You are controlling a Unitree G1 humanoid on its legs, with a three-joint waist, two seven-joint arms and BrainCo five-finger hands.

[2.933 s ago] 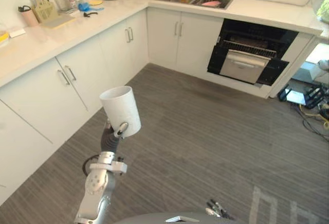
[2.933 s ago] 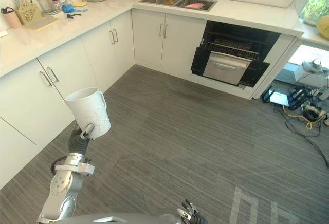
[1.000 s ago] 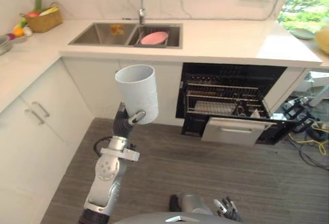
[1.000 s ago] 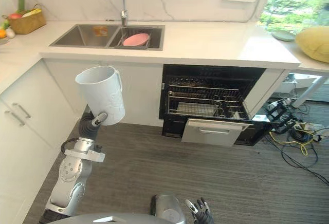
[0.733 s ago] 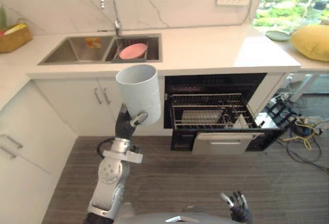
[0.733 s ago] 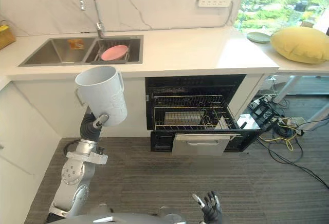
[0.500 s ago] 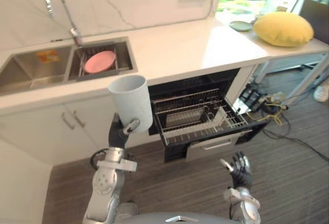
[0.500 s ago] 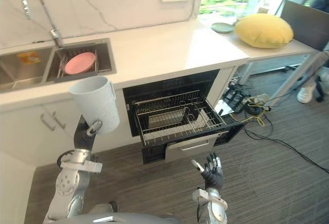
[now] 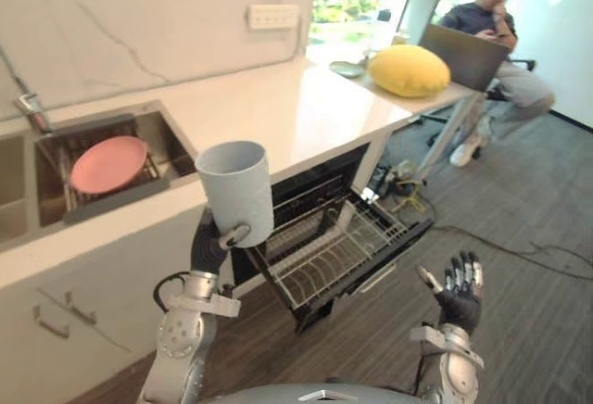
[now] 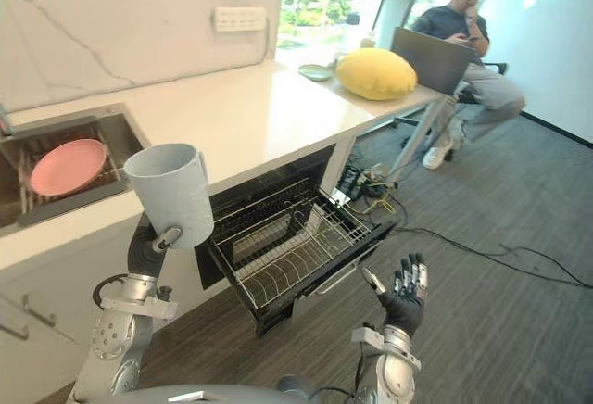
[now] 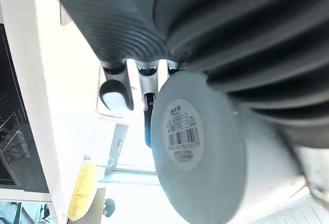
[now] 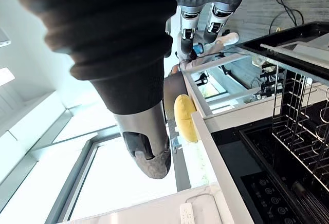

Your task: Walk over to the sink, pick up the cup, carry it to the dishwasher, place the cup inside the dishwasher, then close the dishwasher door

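- Left hand (image 9: 209, 246) curls round the cup (image 9: 236, 189) at its base, upright, above-left of the rack (image 9: 329, 256): carried for loading.
- Right hand (image 9: 458, 295), right of the rack, fingers spread, empty: about to take the cup.

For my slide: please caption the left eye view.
Left hand holds cup near the open dishwasher; right hand open.
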